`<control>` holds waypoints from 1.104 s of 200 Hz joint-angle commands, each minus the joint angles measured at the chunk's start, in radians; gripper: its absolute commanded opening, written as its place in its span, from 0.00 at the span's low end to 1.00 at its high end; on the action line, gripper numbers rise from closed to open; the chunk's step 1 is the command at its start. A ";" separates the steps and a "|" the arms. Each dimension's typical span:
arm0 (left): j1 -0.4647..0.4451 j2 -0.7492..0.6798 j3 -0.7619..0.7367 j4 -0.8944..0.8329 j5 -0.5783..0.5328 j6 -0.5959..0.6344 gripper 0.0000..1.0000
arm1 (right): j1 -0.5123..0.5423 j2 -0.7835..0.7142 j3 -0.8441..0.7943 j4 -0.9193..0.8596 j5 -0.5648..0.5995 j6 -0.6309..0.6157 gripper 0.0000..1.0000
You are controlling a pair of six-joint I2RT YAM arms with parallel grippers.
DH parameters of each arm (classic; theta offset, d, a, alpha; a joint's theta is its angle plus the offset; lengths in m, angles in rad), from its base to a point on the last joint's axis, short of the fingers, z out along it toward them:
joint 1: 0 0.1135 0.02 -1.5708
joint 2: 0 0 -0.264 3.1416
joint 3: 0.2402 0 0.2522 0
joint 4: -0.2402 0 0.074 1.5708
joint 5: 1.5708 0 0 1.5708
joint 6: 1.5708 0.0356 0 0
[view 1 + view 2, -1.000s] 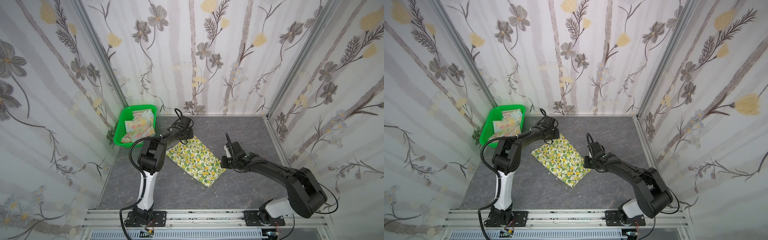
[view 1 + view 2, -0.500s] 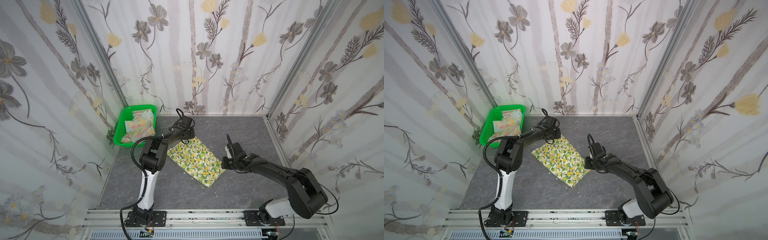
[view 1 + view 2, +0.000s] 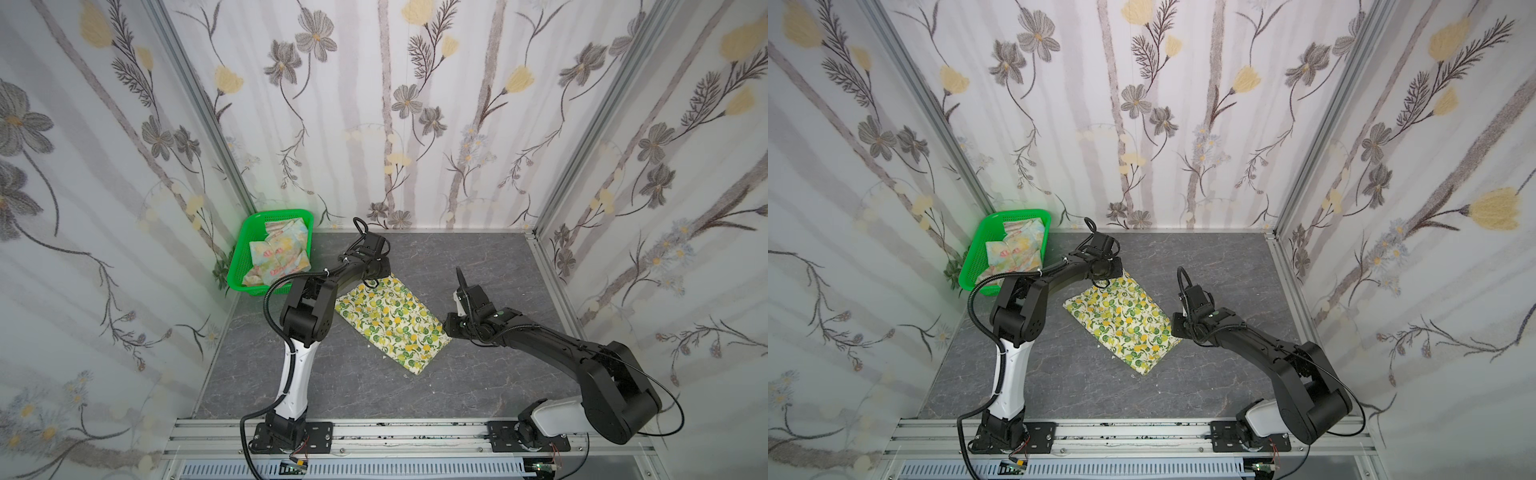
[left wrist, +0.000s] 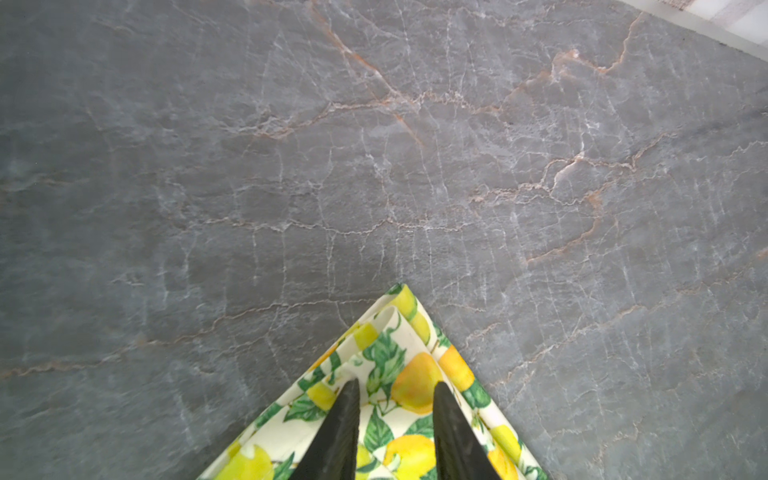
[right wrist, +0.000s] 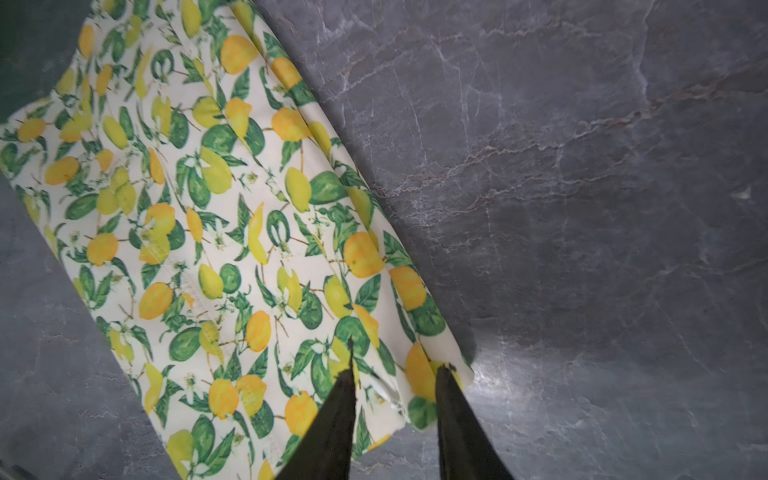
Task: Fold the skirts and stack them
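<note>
left claw (image 4: 395, 382): fingers apart, nothing pinched. Tips sit over a layered corner of the cream cloth skirt with yellow lemons and green leaves (image 4: 386, 357); flat print shows in the gap between them. Can't tell if the tips touch the cloth.

right claw (image 5: 397, 361): released too, fingers apart. It's over the corner at the other end of the same skirt (image 5: 208, 208), one tip above the print, the other at the cloth's edge.

Lemon skirt is folded to an oblong and lies flat on the grey marble-pattern desk (image 3: 374, 399), stretched between the two claws in both top views (image 3: 1121, 322).

pastel blue-yellow cloth skirt with pink flowers (image 3: 280, 253) is crumpled inside the green perforated plastic basket (image 3: 242, 249). The basket is near the left claw, on the side away from the right claw, and well apart from the right claw.
</note>
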 commanded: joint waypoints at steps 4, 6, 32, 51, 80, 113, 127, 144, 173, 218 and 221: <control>0.000 -0.013 -0.002 0.017 -0.002 -0.007 0.32 | 0.003 -0.044 0.019 -0.031 0.034 -0.006 0.35; 0.000 -0.014 -0.003 0.017 -0.002 -0.007 0.32 | 0.003 -0.049 0.021 -0.035 0.037 -0.008 0.35; 0.000 -0.026 -0.020 0.019 -0.002 -0.007 0.26 | 0.024 -0.101 0.028 -0.040 0.027 -0.024 0.29; 0.000 -0.025 -0.025 0.020 0.003 -0.009 0.22 | 0.036 -0.092 0.008 0.015 -0.039 0.003 0.12; 0.000 -0.001 0.002 0.024 0.011 -0.003 0.18 | 0.037 -0.029 -0.053 0.111 -0.106 0.060 0.00; 0.006 0.031 0.028 0.027 0.006 -0.002 0.16 | 0.036 0.041 -0.075 0.167 -0.117 0.085 0.00; 0.012 0.038 0.027 0.029 0.009 -0.002 0.15 | 0.035 0.086 -0.071 0.170 -0.108 0.086 0.00; 0.018 0.040 0.011 0.032 0.005 -0.002 0.14 | 0.030 0.120 -0.064 0.169 -0.091 0.087 0.00; 0.033 0.027 -0.033 0.038 -0.006 -0.011 0.14 | 0.015 0.176 -0.046 0.161 -0.073 0.080 0.00; 0.052 -0.012 -0.126 0.052 -0.011 -0.038 0.13 | -0.014 0.254 0.030 0.128 -0.032 0.023 0.00; 0.053 -0.016 -0.133 0.053 -0.011 -0.037 0.13 | -0.017 0.260 0.036 0.123 -0.028 0.017 0.00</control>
